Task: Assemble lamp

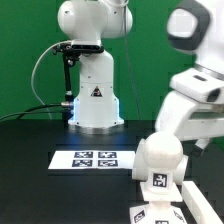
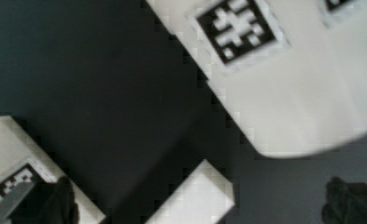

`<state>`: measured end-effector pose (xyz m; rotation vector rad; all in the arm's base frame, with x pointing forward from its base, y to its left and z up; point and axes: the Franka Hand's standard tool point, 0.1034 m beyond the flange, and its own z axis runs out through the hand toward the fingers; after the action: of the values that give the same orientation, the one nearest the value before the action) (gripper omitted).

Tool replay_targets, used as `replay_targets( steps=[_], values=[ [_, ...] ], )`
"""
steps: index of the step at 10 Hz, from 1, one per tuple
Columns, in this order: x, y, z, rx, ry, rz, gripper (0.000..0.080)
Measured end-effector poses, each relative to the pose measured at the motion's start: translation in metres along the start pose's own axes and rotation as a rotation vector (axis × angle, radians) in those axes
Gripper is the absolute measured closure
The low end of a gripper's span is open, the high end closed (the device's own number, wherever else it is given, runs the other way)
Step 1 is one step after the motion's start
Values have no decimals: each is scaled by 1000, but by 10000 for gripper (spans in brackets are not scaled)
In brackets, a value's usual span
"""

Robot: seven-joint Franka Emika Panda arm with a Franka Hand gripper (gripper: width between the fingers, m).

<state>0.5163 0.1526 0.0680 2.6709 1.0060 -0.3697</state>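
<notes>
In the exterior view a rounded white lamp part point(image 1: 160, 153) with a square tag stands at the front right, on a flat white tagged part point(image 1: 165, 205) at the frame's lower edge. The arm's white wrist point(image 1: 192, 105) hangs just behind and right of it, and the fingers are hidden there. In the wrist view my gripper point(image 2: 201, 205) is open, with one dark fingertip point(image 2: 47, 205) and the other far apart. A large white rounded part point(image 2: 295, 90) with two tags lies beyond it. A flat tagged white part point(image 2: 11, 170) and a white edge point(image 2: 189, 200) lie below, between the fingers.
The marker board point(image 1: 95, 158) lies flat on the black table in front of the robot's white base point(image 1: 95, 95). A black cable loops at the base's left in the exterior view. A green wall stands behind.
</notes>
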Motion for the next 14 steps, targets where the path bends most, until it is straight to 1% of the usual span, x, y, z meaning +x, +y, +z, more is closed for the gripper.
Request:
replay_targets(
  steps=[1, 2, 4, 5, 7, 8, 9, 10, 12, 13, 14],
  values=[
    [6, -4, 7, -12, -57, -22, 101],
    [5, -6, 11, -13, -117, -12, 101],
    [5, -6, 12, -10, -216, -4, 101],
    [-1, -7, 13, -6, -286, 2, 101],
    [-7, -7, 17, -2, -427, 11, 101],
    [-11, -5, 18, -13, -513, 76, 101],
    [-10, 1, 17, -27, -561, 150, 101],
    [-4, 5, 18, -36, -533, 143, 101],
    [-6, 6, 18, -36, -533, 149, 101],
    [-6, 5, 19, -42, -536, 171, 101],
    [-4, -3, 26, -55, -545, 215, 101]
  ],
)
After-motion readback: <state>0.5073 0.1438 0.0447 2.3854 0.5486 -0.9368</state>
